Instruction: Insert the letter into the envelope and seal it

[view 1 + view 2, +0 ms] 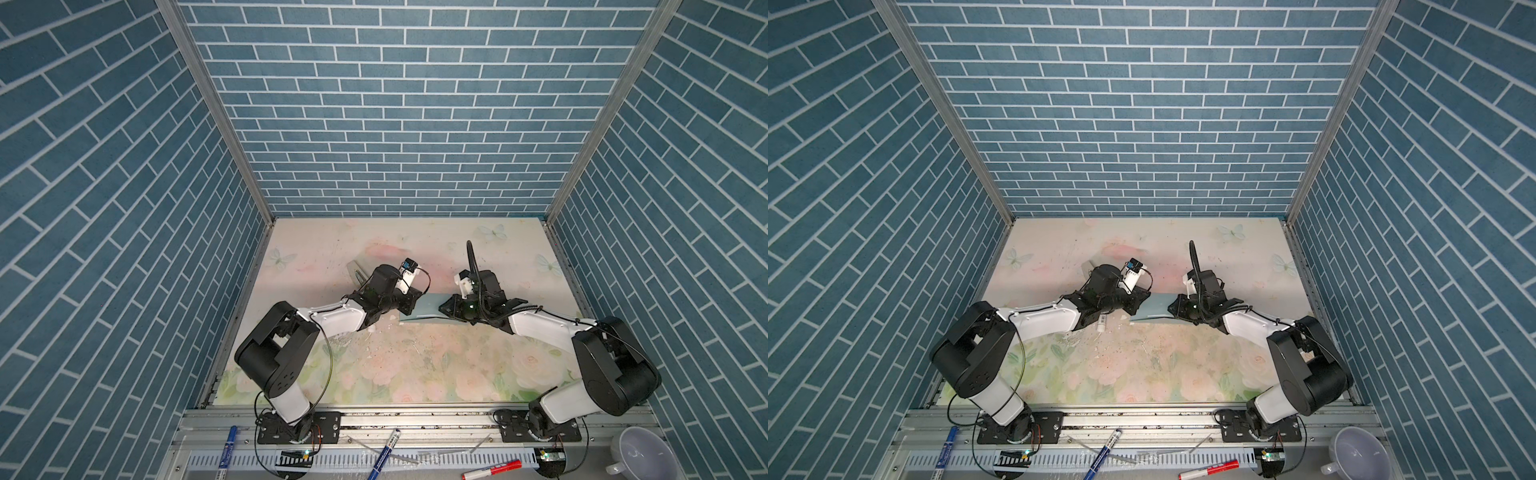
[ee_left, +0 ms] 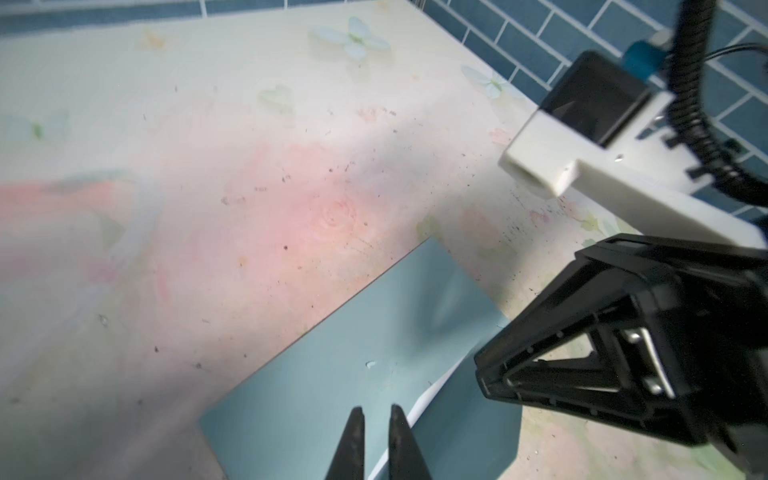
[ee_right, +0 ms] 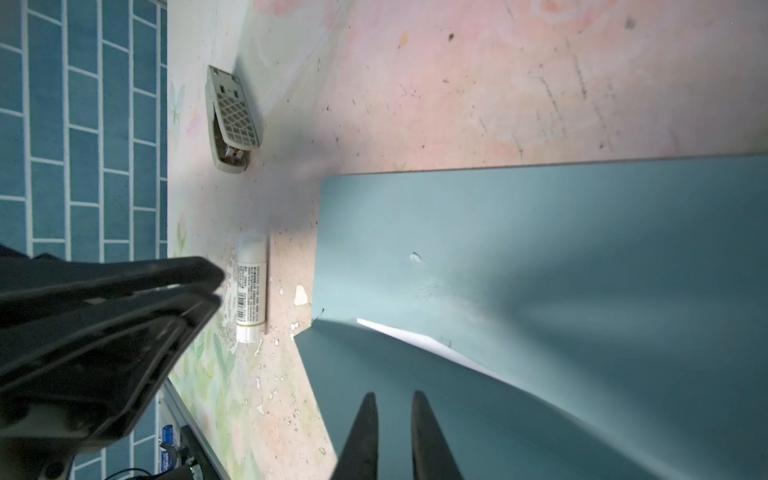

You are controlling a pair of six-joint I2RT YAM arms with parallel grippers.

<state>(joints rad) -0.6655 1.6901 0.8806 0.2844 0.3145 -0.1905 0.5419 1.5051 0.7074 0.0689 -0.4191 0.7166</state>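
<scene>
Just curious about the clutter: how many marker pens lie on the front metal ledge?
3. A blue-and-white marker pen beside the left arm's base, a second blue-and-white one midway between the bases, a red-and-white one near the right base. Others may be hidden.

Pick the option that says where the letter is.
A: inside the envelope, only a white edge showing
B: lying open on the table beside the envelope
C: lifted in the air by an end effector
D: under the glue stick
A: in the right wrist view only a thin white strip of the letter shows at the mouth of the envelope; the rest is hidden inside.
</scene>
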